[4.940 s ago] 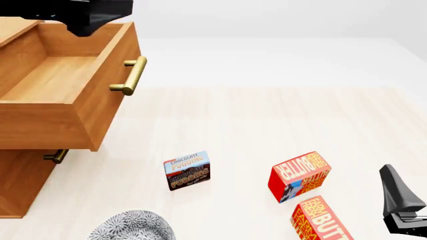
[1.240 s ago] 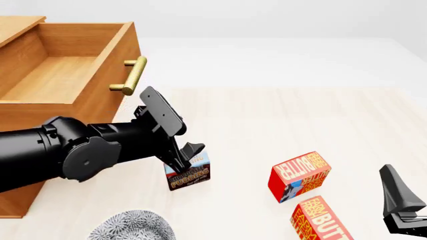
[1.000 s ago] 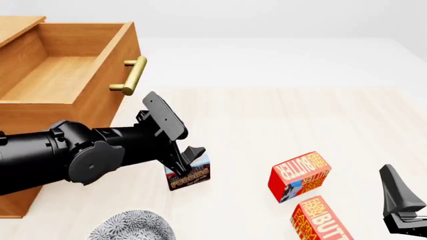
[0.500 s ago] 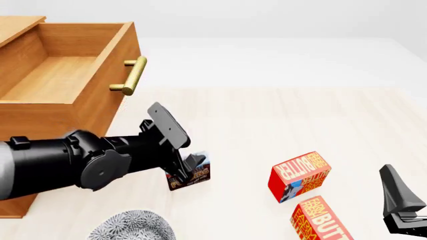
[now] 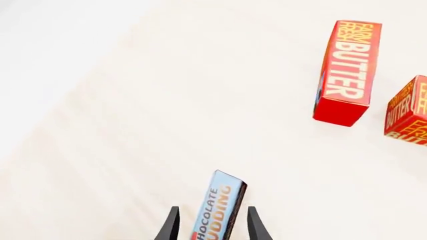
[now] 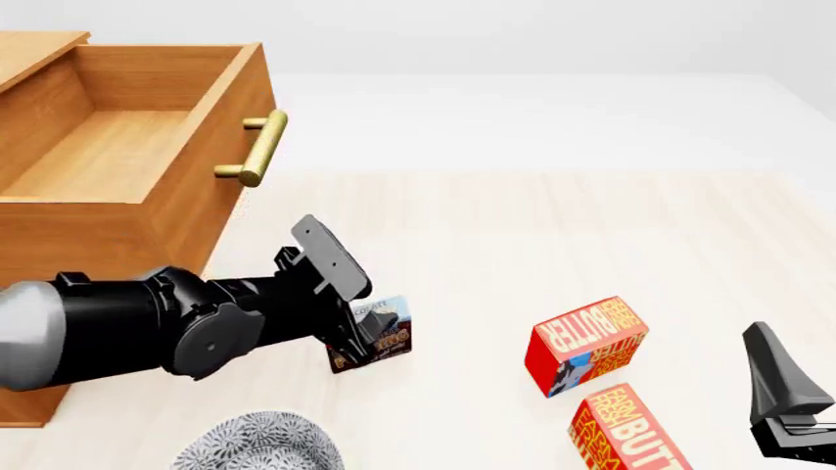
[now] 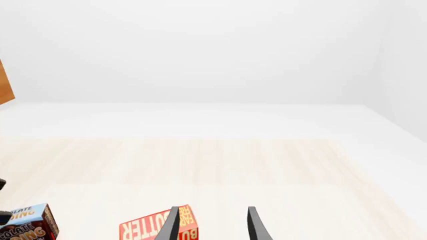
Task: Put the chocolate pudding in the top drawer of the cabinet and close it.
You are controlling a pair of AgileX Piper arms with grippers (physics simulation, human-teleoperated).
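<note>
Chocolate pudding (image 6: 376, 338) between left gripper (image 6: 370, 334) fingers, contact unclear — two butter boxes (image 6: 586, 345) nearby; right gripper (image 7: 212, 225) apart.

A simulated tabletop test scene, not a real room: the pale wood-grain table (image 6: 549, 225) ends in blank white floor and wall with no furnishings. Everything looks rendered and flat-lit. Beside the orange-brown cabinet (image 6: 53, 372) lie grocery props: two red butter boxes (image 6: 586, 345) to its right and a patterned bowl (image 6: 258, 446) near its foot.
</note>
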